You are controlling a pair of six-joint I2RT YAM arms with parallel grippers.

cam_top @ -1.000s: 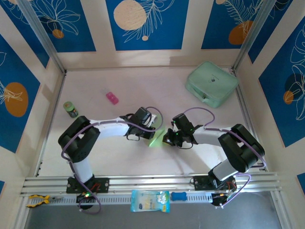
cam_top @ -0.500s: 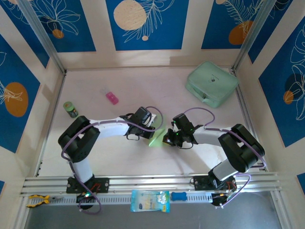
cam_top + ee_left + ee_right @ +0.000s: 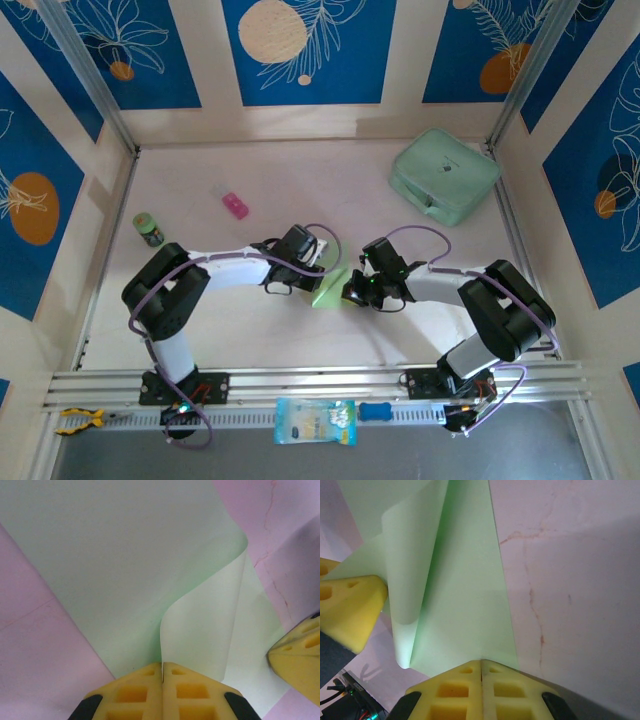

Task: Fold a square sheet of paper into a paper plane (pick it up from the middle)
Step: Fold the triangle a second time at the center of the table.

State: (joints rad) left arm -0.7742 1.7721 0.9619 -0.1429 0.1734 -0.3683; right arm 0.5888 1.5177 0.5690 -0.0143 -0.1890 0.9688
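The pink counter [image 3: 260, 180] carried a mint case [image 3: 444, 175] at its far right corner. Both arms reached inward to the middle, where the left gripper [image 3: 322, 272] and right gripper [image 3: 350, 290] met at the paper [image 3: 328, 291]. The paper sat half folded between them, its long axis running from near-left to far-right in the top view. The left jaws were pressed together on a curled flap [image 3: 200, 625]. The right jaws pinched the opposite edge.
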